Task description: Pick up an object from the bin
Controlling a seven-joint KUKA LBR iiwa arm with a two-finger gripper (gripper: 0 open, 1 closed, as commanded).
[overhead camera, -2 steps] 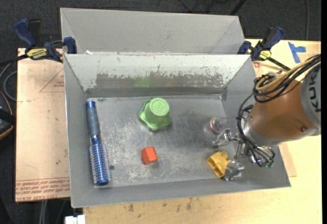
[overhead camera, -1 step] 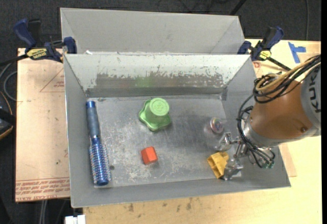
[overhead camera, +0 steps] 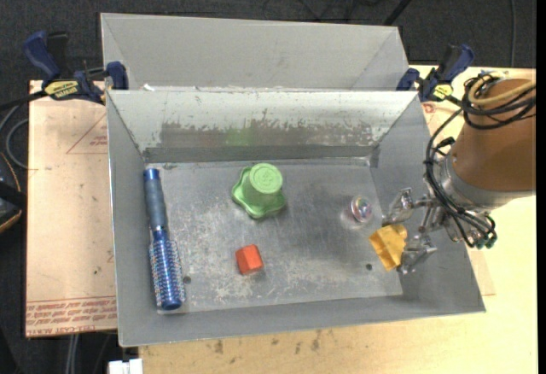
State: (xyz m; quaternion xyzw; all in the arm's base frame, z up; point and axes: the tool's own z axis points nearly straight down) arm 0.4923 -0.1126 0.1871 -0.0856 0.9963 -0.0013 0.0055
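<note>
My gripper (overhead camera: 408, 229) hangs low at the right end of the bin, open, one fingertip toward the back and the other toward the front. A small yellow angular piece (overhead camera: 386, 244) lies on the bin floor just left of the front fingertip, touching or nearly touching it; it is not clamped between the fingers. A small clear, purplish rounded thing (overhead camera: 360, 210) rests a little further left and back.
A green cup-like thing (overhead camera: 259, 189) sits mid-bin toward the back. A small red block (overhead camera: 248, 260) lies in front of it. A blue hairbrush (overhead camera: 161, 240) runs along the left wall. The arm with its orange cover and cables leans in over the right rim.
</note>
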